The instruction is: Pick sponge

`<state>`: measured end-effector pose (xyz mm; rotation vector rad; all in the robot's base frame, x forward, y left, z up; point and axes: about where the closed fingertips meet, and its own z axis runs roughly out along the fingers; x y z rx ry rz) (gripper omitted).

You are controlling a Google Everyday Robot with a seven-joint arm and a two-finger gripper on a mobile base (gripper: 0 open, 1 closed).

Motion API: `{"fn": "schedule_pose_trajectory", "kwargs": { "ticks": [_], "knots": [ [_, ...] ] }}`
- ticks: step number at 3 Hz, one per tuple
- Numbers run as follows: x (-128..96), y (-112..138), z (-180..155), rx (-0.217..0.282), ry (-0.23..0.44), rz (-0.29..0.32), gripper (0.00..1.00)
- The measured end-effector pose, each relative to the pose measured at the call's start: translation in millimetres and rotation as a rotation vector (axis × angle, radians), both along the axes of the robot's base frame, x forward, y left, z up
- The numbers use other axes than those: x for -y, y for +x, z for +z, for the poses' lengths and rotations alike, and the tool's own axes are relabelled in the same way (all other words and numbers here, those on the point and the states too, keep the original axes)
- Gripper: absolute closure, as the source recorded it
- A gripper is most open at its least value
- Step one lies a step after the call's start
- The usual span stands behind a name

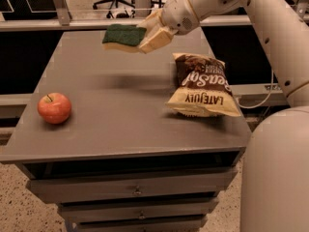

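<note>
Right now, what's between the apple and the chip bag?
Only bare table, in the camera view. The gripper holds the sponge in the air, farther back.

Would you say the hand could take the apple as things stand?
Probably not: the hand, above the far side of the table, is shut on the sponge. The way to the apple looks open, but its grip is full.

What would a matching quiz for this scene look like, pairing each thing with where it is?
Things: 1 sponge; 2 apple; 3 chip bag; 4 gripper.
Places: A lying on the table, picture right; B held in the air above the table; C sitting on the table, picture left; D closed on the sponge's end.
Pairs: 1-B, 2-C, 3-A, 4-D.
</note>
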<state>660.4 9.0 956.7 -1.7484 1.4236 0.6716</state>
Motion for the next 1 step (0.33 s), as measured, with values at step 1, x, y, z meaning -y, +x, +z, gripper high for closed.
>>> {"fn": "schedule_pose_trajectory", "kwargs": {
  "ticks": [1],
  "knots": [
    [-0.1,0.0,-0.1,0.000,0.000,0.000,1.00]
  ]
}}
